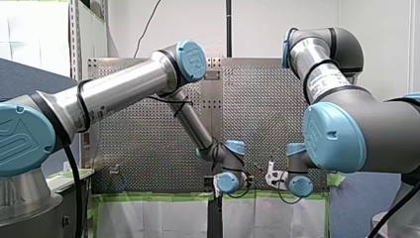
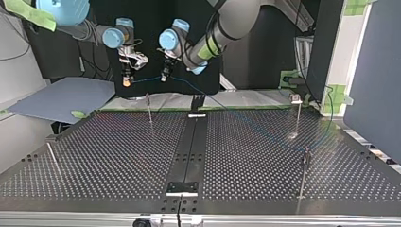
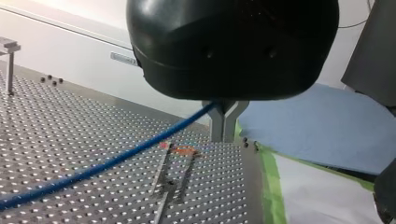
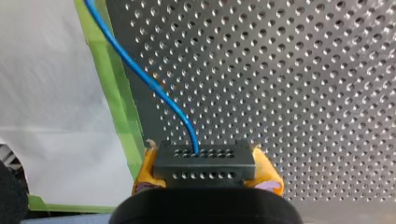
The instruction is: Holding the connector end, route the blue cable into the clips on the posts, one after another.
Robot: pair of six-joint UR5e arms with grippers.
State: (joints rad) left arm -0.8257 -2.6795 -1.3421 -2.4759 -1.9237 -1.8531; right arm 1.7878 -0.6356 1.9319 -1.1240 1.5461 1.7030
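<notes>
My right gripper [image 4: 204, 173] is shut, its yellow pads clamped on the black connector block [image 4: 204, 162] at the end of the blue cable [image 4: 140, 70]. In the top view it hangs above the table's far edge, my right gripper [image 2: 126, 80] to the left of my left gripper [image 2: 164, 76], with a short span of cable [image 2: 146, 79] between them. My left gripper [image 3: 224, 109] has its metal fingers [image 3: 223, 126] shut on the cable [image 3: 107, 163], which trails away over the perforated plate. Thin posts [image 2: 149, 109] [image 2: 299, 113] [image 2: 305, 172] stand on the table.
A fourth post [image 2: 53, 158] leans near the top view's left edge. A black rail [image 2: 189, 146] runs down the table's middle. A blue-grey sheet [image 2: 61, 97] and green tape [image 3: 271, 186] lie past the far edge. The cable's slack [image 2: 326, 125] hangs at the right side.
</notes>
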